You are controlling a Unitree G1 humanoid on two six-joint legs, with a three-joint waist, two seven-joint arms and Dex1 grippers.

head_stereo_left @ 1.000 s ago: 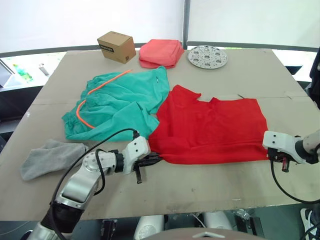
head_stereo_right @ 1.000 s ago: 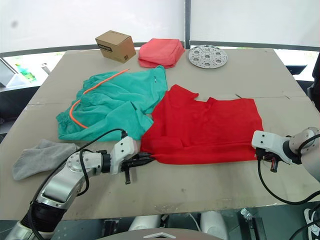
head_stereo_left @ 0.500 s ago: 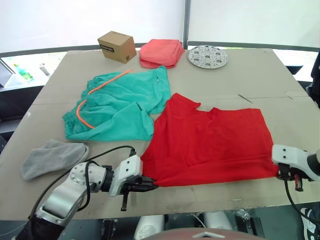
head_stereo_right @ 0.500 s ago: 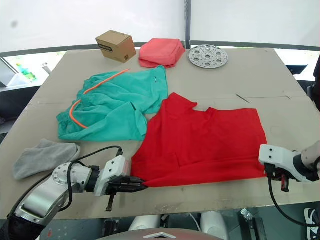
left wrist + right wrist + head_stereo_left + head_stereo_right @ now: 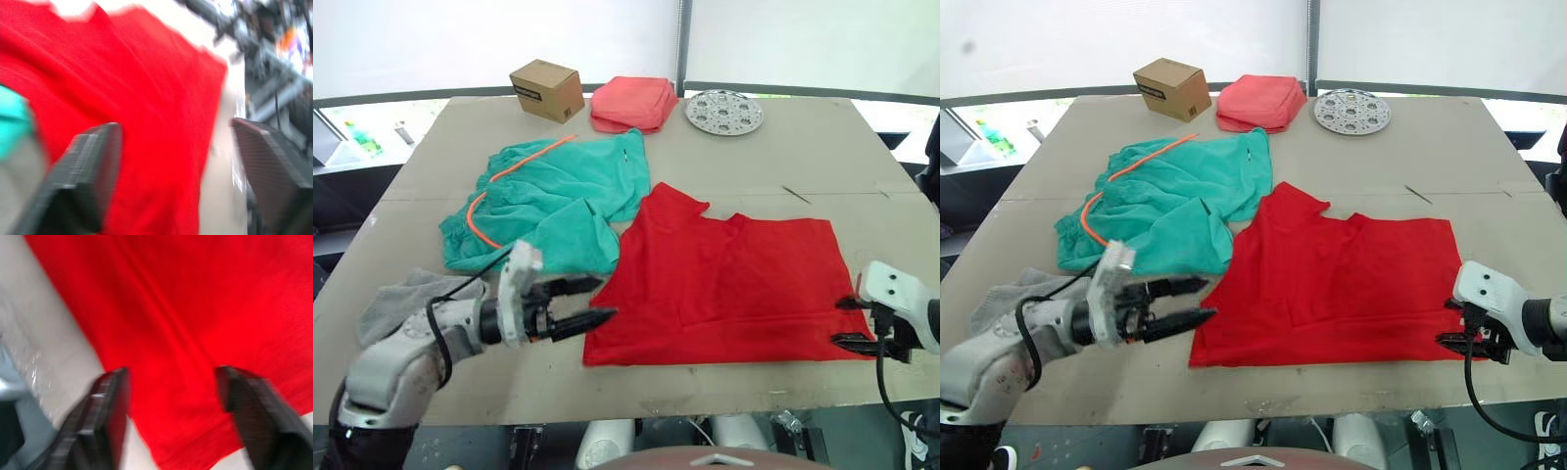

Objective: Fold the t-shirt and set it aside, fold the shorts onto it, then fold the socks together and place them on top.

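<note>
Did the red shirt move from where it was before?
Yes. The t-shirt slid toward the robot, away from the shorts; its near edge now lies closer to the table's front edge.

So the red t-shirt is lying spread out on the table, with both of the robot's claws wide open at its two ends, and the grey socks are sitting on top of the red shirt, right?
Not quite. The socks lie on the bare table near the left gripper, beside the shorts, as the left eye view shows. The t-shirt is spread flat, and the right gripper is open too.

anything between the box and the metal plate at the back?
Yes, the folded pink cloth sits between the box and the plate, seen in the left eye view.
</note>
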